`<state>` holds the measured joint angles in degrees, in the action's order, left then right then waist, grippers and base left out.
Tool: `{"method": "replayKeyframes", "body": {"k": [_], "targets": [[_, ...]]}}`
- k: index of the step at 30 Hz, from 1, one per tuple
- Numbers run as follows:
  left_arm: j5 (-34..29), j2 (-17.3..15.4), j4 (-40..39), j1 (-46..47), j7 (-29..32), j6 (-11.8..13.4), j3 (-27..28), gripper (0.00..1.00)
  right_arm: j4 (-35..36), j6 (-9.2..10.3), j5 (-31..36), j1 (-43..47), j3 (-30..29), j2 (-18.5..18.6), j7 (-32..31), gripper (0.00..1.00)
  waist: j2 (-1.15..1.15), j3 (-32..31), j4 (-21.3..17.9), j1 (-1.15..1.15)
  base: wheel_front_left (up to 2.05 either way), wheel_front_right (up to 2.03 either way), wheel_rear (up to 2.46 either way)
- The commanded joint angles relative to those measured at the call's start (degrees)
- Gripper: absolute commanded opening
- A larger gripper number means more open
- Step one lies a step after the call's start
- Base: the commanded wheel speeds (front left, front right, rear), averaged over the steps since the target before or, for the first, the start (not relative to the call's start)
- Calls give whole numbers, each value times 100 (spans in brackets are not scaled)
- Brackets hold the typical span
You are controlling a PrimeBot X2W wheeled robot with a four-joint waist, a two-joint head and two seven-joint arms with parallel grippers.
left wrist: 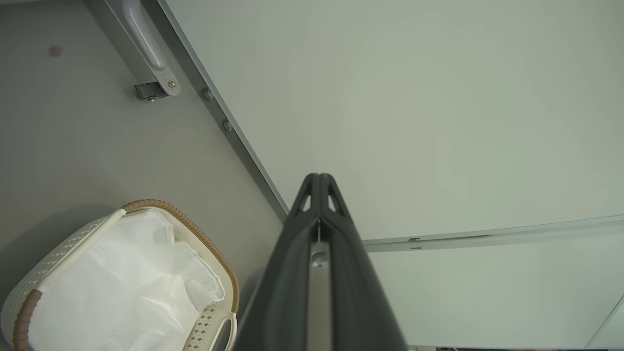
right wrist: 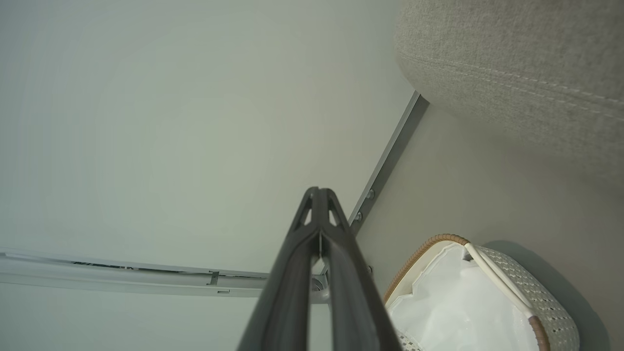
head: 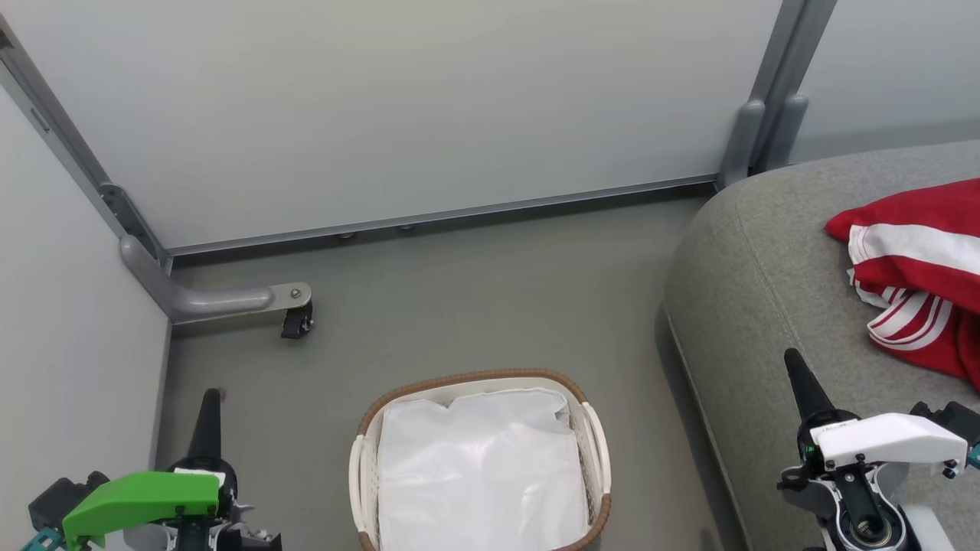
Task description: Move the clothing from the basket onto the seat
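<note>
1. The clothing (head: 919,275) lies on the seat (head: 766,306), well apart from the basket (head: 475,377), where I see white liner (head: 482,467). The move looks done.
2. To finish well, check the liner's folds for hidden red and leave the liner in place.
3. The left gripper (head: 209,405) hangs beside the basket and the right gripper (head: 796,371) over the seat's edge. Both have their fingers pressed together, pinching nothing.

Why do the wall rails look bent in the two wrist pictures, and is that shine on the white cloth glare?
Left wrist view: the wide-angle lens bows the rail; the basket casts a soft shadow. Right wrist view: the rail bows likewise. Head view: the rail looks straight, and the liner shows a mild sheen, probably soft overhead light, not harsh glare.
</note>
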<state>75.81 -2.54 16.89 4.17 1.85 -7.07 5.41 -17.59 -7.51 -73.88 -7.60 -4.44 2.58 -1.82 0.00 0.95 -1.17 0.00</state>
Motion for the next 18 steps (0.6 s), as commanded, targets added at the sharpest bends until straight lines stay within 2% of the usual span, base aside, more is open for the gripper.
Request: {"method": "replayKeyframes", "body": {"k": [1,18], "targets": [[143,-42,-71,120,38,-37,24,0,72,2,-148,50,-29,34,-37,0,0,-3,5,0,0,0,0],[855,-46,-174,189,245,-50,76,0,216,3,-947,105,-121,40,-249,0,0,-34,52,0,0,0,0]]}}
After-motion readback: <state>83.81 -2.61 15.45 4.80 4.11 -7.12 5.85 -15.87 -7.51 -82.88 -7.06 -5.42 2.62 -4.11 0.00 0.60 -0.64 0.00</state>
